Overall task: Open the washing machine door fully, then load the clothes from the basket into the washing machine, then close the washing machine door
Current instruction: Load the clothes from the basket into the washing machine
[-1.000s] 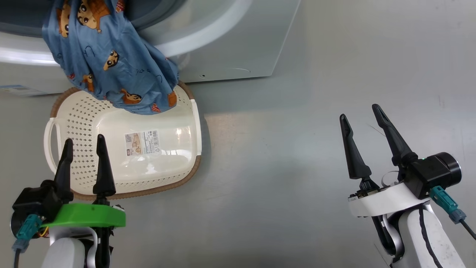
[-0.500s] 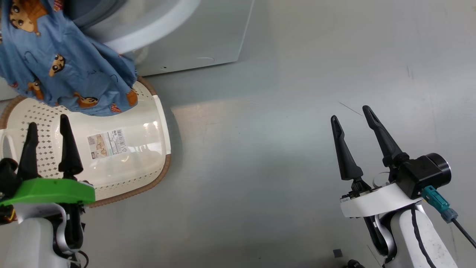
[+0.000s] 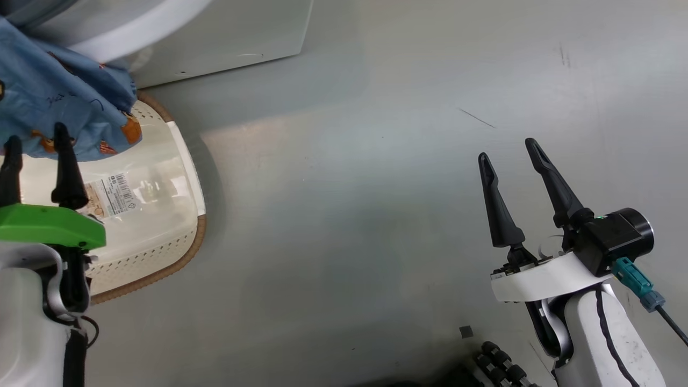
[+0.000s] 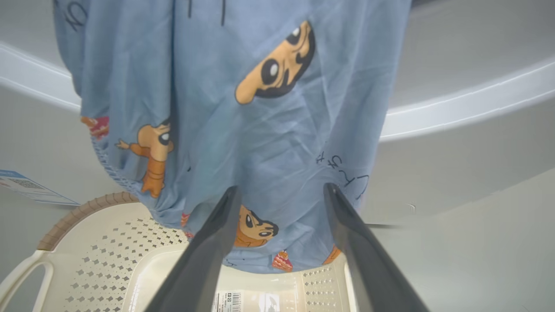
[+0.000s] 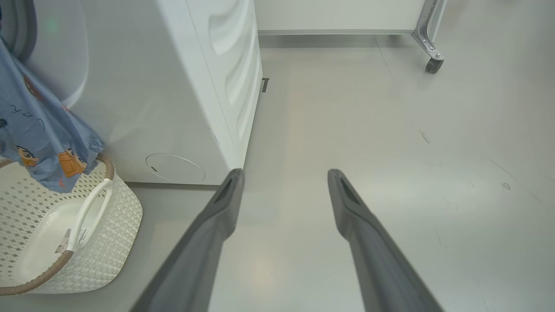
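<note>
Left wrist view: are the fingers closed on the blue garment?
No, the fingers of the left gripper stand wide apart, and the blue garment hangs beyond them, not clamped.

Bare grey floor across the head view's centre and right leaves open passage. At upper left, a white washing machine, a hanging blue cartoon-print garment and a cream perforated plastic basket stand in the way.
</note>
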